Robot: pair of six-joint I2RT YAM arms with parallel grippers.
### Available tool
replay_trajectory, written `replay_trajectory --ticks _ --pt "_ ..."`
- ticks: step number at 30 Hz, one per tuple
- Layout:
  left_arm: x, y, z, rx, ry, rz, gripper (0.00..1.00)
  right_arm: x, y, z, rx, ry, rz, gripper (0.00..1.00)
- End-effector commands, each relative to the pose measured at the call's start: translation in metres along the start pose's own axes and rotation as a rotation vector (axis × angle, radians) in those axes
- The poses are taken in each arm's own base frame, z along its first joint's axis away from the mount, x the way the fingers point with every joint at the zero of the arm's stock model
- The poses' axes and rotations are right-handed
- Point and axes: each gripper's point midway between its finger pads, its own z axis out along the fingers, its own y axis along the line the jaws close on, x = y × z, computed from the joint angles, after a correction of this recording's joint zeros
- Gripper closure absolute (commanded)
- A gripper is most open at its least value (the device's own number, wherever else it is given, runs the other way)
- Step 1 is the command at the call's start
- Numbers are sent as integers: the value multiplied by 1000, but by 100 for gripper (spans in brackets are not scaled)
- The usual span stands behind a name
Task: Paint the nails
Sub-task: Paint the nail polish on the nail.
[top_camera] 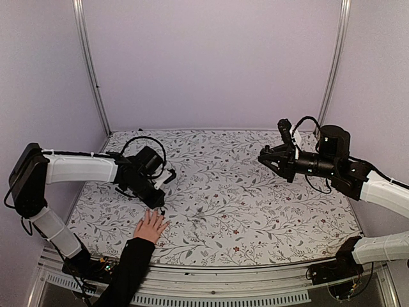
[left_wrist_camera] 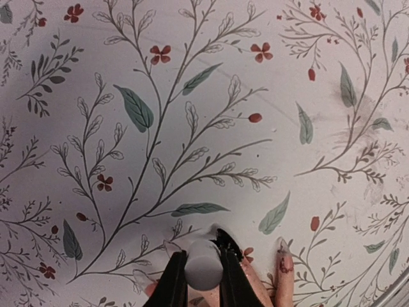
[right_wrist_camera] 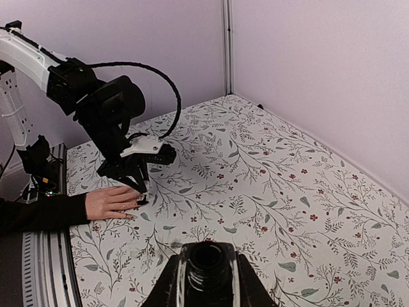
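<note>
Left wrist: tilted down over hand (left_wrist_camera: 259,294), pinching white cap (left_wrist_camera: 203,272) in left gripper (left_wrist_camera: 200,256) beside the nails (left_wrist_camera: 284,263). Clamps dark bottle (right_wrist_camera: 206,272) in right gripper (right_wrist_camera: 206,257).

The counter (top_camera: 255,211) is a broad flat surface covered edge to edge in a pale print of grey-green leafy sprigs and small red flowers. A faint grey smudge (left_wrist_camera: 358,118) marks the print in the left wrist view. The only thing lying directly on it is a light-skinned hand (top_camera: 151,226), palm down with fingers spread, close to the near left corner. Its black sleeve (top_camera: 124,265) crosses the near edge. Seen from above, the nails (left_wrist_camera: 284,261) are too small to judge; close up, one fingertip shows dark reddish marks.
</note>
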Motion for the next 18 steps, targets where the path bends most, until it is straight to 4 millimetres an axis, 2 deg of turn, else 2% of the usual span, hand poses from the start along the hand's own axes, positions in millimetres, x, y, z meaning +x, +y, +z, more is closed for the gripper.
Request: replay_trajectory --ticks 1,11,18 --pt "-5 8 -9 -23 -27 -27 100 -6 -2 -4 17 -24 -12 100" --pt "-12 9 -26 -15 -88 -43 100 -6 -1 -3 11 -25 -12 100" --pt "-5 -4 -18 49 -57 -29 100 -6 -1 -3 10 -26 -11 100"
